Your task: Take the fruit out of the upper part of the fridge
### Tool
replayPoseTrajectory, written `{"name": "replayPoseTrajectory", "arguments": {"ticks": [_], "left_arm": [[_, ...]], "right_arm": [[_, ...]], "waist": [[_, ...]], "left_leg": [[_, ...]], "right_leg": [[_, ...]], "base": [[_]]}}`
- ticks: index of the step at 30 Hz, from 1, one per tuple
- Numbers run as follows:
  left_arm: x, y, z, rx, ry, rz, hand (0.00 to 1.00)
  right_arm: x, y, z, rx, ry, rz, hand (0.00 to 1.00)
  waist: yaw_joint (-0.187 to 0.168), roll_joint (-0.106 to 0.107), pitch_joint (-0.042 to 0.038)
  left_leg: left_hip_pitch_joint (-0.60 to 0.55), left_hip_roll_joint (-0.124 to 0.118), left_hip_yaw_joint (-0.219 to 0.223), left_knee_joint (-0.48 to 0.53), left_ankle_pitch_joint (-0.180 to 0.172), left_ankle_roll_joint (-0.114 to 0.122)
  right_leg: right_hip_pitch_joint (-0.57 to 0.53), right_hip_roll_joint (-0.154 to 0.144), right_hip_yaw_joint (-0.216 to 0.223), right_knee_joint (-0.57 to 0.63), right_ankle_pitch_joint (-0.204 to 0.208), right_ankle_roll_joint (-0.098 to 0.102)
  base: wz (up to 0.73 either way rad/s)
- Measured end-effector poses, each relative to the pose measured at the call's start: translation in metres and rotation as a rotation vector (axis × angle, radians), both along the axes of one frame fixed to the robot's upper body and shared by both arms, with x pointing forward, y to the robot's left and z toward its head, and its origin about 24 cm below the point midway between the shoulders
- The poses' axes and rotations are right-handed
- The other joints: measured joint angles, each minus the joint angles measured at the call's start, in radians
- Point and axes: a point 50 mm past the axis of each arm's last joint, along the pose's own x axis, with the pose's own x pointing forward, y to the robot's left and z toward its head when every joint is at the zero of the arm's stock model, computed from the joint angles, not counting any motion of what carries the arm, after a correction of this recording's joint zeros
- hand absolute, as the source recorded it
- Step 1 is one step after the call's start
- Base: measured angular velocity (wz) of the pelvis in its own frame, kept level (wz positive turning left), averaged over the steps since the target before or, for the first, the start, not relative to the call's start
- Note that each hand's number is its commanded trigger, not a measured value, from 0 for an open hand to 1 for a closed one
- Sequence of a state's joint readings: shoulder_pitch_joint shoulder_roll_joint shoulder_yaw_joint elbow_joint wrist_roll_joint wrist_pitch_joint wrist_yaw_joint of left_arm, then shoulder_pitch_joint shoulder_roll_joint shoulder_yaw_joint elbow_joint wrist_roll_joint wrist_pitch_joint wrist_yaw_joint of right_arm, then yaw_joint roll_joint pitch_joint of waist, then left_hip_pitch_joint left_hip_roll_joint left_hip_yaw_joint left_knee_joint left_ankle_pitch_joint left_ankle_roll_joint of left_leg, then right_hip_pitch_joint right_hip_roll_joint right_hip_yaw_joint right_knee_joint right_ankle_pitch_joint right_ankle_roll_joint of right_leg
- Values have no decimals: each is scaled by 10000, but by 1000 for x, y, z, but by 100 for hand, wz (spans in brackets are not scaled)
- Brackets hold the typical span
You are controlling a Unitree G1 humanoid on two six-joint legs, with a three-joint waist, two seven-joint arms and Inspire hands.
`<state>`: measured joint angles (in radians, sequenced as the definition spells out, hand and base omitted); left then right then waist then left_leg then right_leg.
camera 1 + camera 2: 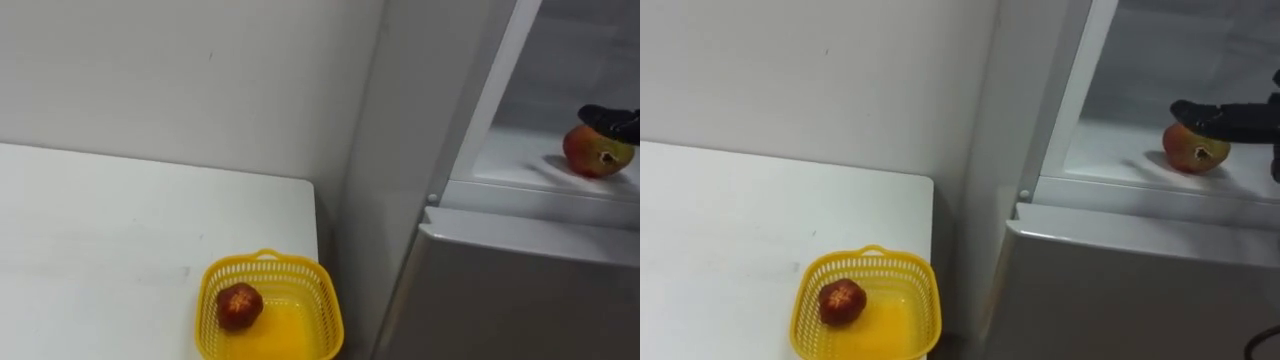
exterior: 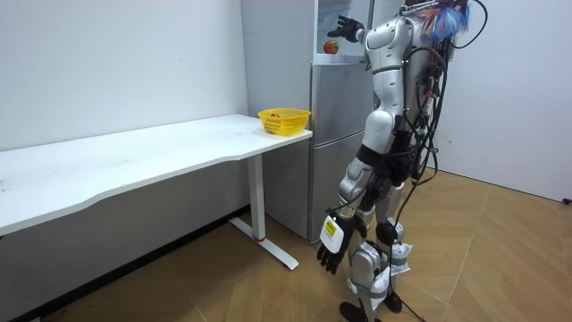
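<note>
My right hand (image 1: 1225, 117) reaches into the fridge (image 1: 1120, 290), fingers stretched flat over the red-yellow fruit (image 1: 1192, 150) on the fridge's upper shelf, gripping nothing. Next I should lower and curl round it. My left hand (image 2: 335, 246) hangs slack before the fridge.

A yellow basket (image 1: 326, 300) sits at the lower centre of the frame on the corner of a white table (image 1: 120, 230), with a dark red fruit (image 1: 239, 305) inside it. At the right stands the fridge (image 1: 520, 290), its upper compartment open. At the upper right edge, a red and yellow fruit (image 1: 596, 152) rests on the shelf (image 1: 520, 162), with the dark fingers of the right hand (image 1: 612, 120) lying across its top.
</note>
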<state>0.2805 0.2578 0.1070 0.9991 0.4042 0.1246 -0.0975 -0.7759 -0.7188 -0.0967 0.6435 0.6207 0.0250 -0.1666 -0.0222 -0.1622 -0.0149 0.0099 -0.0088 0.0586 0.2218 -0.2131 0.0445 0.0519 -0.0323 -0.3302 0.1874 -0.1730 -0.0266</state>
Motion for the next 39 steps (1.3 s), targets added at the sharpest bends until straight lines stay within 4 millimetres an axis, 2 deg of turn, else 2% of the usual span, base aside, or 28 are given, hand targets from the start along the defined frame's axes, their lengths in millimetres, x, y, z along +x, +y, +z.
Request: {"name": "replayPoseTrajectory", "arguments": {"ticks": [16, 19, 25, 28, 34, 39], "left_arm": [[-13, 3, 0, 130, 508, 289, 0], [-14, 3, 1, 123, 540, 290, 0], [-15, 3, 1, 111, 576, 302, 0], [-15, 2, 1, 108, 577, 298, 0], [-16, 3, 1, 118, 610, 313, 0], [-15, 2, 1, 121, 595, 302, 0]], "right_arm": [[4, -6, -26, 259, 1365, 572, 0], [4, -8, -33, 355, 1688, 578, 0], [5, -8, -35, 395, 1840, 720, 0], [4, -9, -37, 442, 1925, 676, 0], [3, -12, -43, 496, 2160, 535, 0], [3, -12, -44, 458, 2190, 525, 0]], "waist": [[62, 52, -11], [66, 153, 27], [118, 346, -33], [134, 329, -27], [245, 215, 36], [273, 173, 42]], "left_leg": [[2, -25, -77, 34, 10, 8], [22, -34, -128, 62, 7, 10], [23, -31, -169, 13, 23, -10], [29, -30, -192, 25, 35, -15], [17, -35, -205, 49, 36, -11], [12, -35, -216, 44, 36, -11]], "right_leg": [[38, -4, 6, 9, 0, 0], [147, -13, -37, -7, 0, 1], [163, -7, -52, -3, 0, 0], [191, -6, -99, -2, 0, 0], [198, -11, -140, -1, 0, 0], [192, -15, -164, 1, 0, 0]], "base": [[0], [4], [1], [0], [0], [0]]}}
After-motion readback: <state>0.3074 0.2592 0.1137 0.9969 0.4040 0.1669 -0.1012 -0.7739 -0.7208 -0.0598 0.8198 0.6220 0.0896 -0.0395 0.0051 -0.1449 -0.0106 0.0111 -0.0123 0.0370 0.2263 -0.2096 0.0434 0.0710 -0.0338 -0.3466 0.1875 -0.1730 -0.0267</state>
